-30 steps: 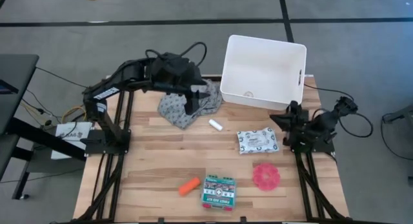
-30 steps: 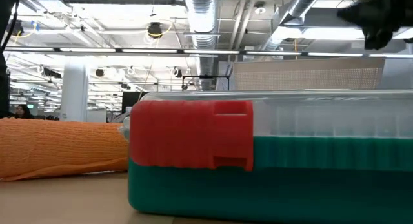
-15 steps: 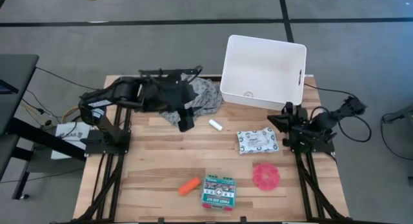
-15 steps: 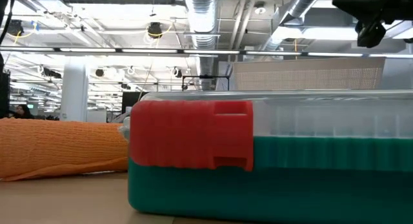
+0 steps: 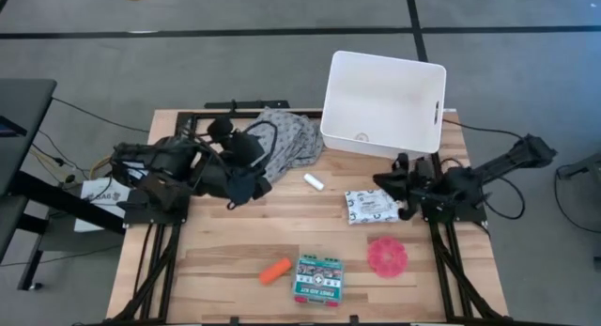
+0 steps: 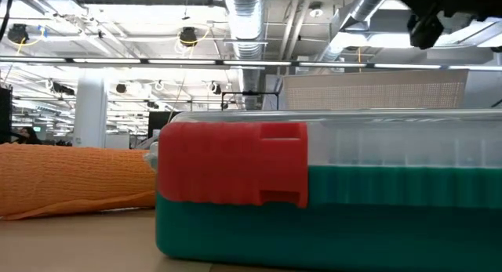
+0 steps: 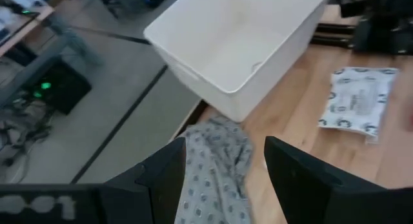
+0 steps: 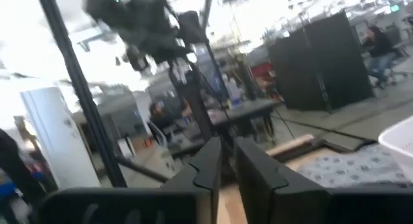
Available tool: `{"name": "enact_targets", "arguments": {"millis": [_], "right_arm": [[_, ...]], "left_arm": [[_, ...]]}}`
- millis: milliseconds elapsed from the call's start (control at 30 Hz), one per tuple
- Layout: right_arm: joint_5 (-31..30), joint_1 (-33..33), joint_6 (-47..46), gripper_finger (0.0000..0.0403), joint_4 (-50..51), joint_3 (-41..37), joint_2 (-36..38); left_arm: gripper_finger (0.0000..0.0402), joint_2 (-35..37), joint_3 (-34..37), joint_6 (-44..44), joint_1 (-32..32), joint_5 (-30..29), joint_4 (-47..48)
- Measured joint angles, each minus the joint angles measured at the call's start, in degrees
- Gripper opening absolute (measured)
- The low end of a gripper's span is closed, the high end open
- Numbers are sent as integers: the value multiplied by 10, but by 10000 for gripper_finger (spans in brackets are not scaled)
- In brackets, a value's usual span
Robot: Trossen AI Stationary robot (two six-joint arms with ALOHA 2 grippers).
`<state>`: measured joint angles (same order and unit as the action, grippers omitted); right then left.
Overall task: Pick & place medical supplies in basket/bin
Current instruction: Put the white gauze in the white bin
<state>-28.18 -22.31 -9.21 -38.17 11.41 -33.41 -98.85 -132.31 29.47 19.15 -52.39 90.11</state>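
From above, the white bin [image 5: 383, 104] stands at the far edge of the worktop [image 5: 216, 256] with nothing inside, so none of the supplies has been placed yet. Each lies loose and apart from the others, which leaves room to pick them one by one: the white roll [image 5: 314, 182] and the grey dotted cloth [image 5: 286, 141] near the bin's left front corner, the white soft pack [image 5: 374, 205] just in front of the bin, the pink disc [image 5: 387, 256] in front of the pack, the green first-aid box [image 5: 318, 278] and orange tube [image 5: 275, 271] farthest from the bin. The left gripper [image 5: 240, 188] sits high beside the cloth, holding nothing. The right gripper [image 5: 390, 183] reaches toward the soft pack, probably its first pick.

At table height, the first-aid box [image 6: 329, 190] fills the picture, the orange tube [image 6: 74, 178] beside it, well away from the bin.

The left wrist view shows that arm's fingers [image 7: 300, 175] half open and empty over the cloth [image 7: 214, 166], the bin [image 7: 242, 40] ahead.

The right wrist view shows its fingers [image 8: 210, 166] nearly pressed together, a narrow slit between them, pinching nothing.
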Motion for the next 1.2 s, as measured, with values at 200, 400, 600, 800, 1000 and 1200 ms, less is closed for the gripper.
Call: {"name": "enact_targets", "arguments": {"millis": [200, 400, 600, 800, 1000, 1200], "right_arm": [[0, 18, 9, 91, 5, 56, -132], [-3, 53, 21, 135, 34, 139, -268], [-4, 74, 21, 165, 34, 190, -403], [-39, 84, -10, 173, 9, 230, -530], [-42, 117, -3, 162, 63, 300, -618], [-50, 137, -9, 157, 161, 374, -667]], "left_arm": [[201, 0, 2, 31, 19, -24, -1], [201, 0, 2, 43, 32, -21, -1], [201, 0, 2, 55, 38, -23, -1], [201, 0, 2, 55, 41, -20, -1], [201, 0, 2, 59, 41, -18, -1], [201, 0, 2, 57, 41, -14, -1]]}}
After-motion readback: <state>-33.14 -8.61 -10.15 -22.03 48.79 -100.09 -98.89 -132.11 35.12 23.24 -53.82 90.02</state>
